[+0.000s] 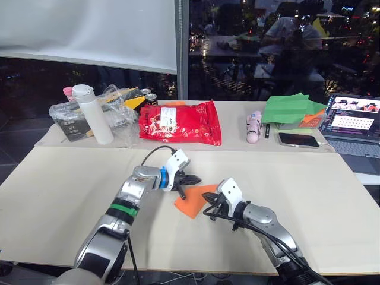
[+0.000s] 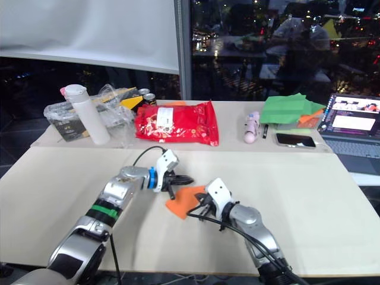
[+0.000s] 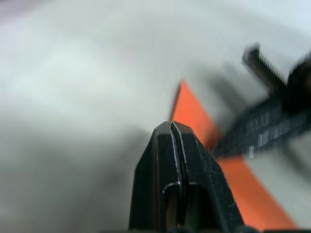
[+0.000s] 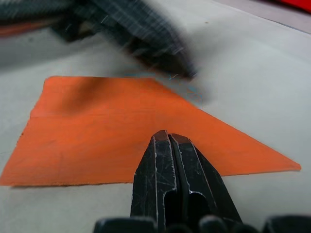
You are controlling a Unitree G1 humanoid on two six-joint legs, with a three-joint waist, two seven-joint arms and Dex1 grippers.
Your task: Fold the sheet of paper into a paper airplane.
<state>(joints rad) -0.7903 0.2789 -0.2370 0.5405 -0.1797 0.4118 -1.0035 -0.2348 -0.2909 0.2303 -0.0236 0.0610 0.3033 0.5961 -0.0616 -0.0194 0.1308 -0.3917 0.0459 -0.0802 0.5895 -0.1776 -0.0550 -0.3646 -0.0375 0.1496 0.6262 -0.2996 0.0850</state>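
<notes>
While the orange sheet of paper lies part-folded on the table between both arms, left gripper is clenched empty at its edge. Right gripper, likewise clenched, rests over the wedge: press flat, crease slowly.

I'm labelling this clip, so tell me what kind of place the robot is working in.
Probably an office or lab at night: a long table beside a dark window, with an open laptop, phone and snacks.

The sheet of paper lies on the table, apparently touched by right gripper.
</notes>
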